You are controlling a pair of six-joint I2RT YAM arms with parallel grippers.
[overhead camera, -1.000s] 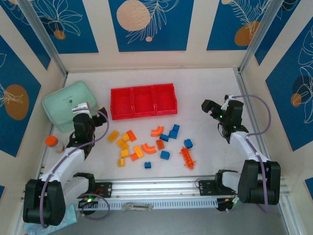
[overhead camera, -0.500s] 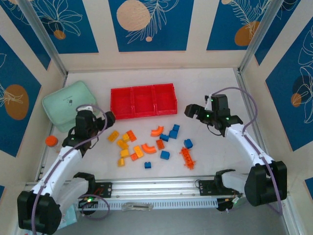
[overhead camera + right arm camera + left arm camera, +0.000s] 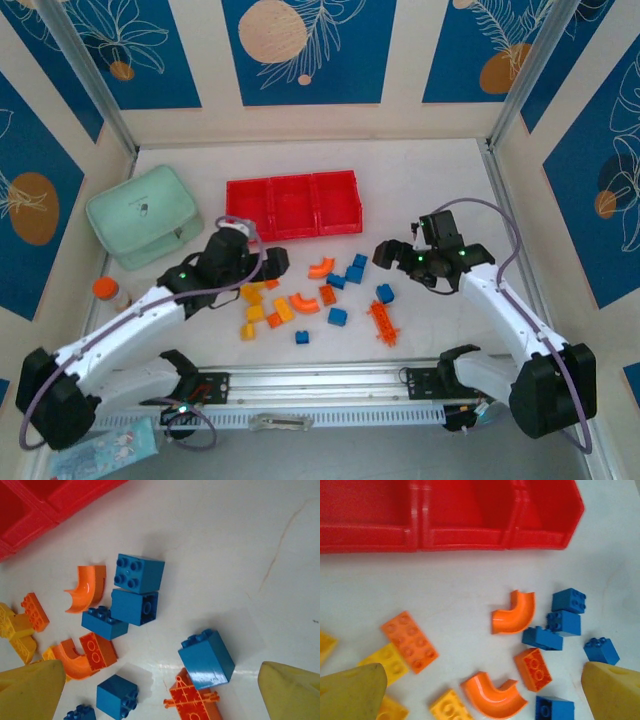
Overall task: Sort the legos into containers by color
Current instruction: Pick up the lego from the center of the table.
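Both claws are held spread wide, and nothing is pinched in either. The left claw (image 3: 268, 264) is hung over the left, yellow and orange side of the legos (image 3: 303, 303), and the right claw (image 3: 392, 255) over the right, blue side. All the legos are scattered on the surface (image 3: 430, 180), between the arm bases and the red tray (image 3: 290, 236), which lies just beyond them; no brick is seen in its compartments. In the left wrist view a curved orange brick (image 3: 490, 705) is found about midway between the two yellow fingers (image 3: 350, 690), with its arc opened toward the tray. It is judged the nearest candidate for this arm. In the right wrist view a blue brick (image 3: 206, 658) is placed between the fingers (image 3: 287, 687), closer to one than to the other, with its sides turned obliquely to the line joining them. A studded orange piece (image 3: 192, 700) is touching it or almost touching it. A turn of the wrist is probably needed there, so that flat faces are met. The sorting is judged as not begun.
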